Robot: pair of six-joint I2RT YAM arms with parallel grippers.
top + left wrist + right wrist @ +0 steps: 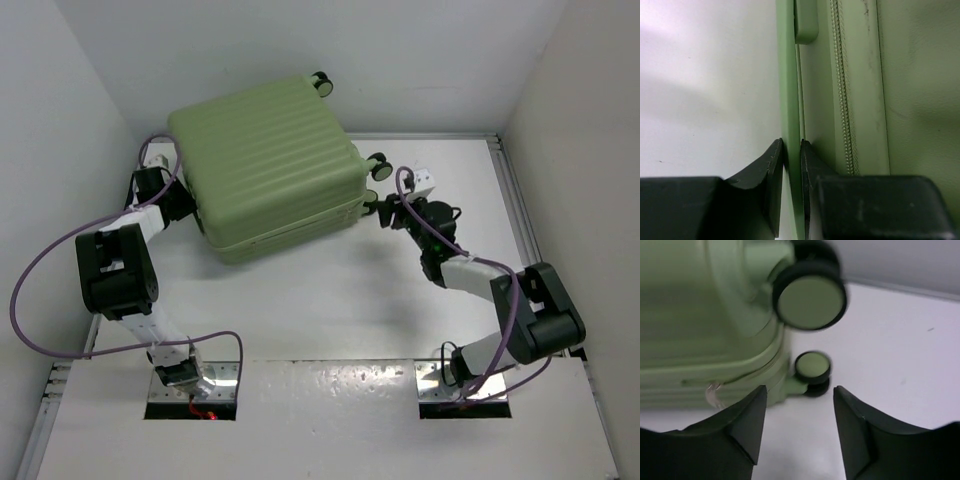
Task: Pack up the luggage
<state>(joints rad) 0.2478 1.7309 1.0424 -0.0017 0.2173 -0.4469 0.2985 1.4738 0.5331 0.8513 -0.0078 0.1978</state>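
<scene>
tightly, left gripper (791, 146) pinches the luggage (265, 165) by its handle; right gripper (800, 396) gapes, seemingly clear of wheels (811, 301)

Left fingers (769, 185) pinch the luggage (910, 100) handle; right fingers (742, 427) stand spread apart.

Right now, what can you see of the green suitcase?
Light green hard-shell suitcase, ribbed lid, plastic-looking, lying flat on the white table, seemingly closed. Black-and-green wheels at its right end. A zipper runs along its seam. The left gripper pinches a thin handle; the right gripper is open near the wheels, not touching.
</scene>
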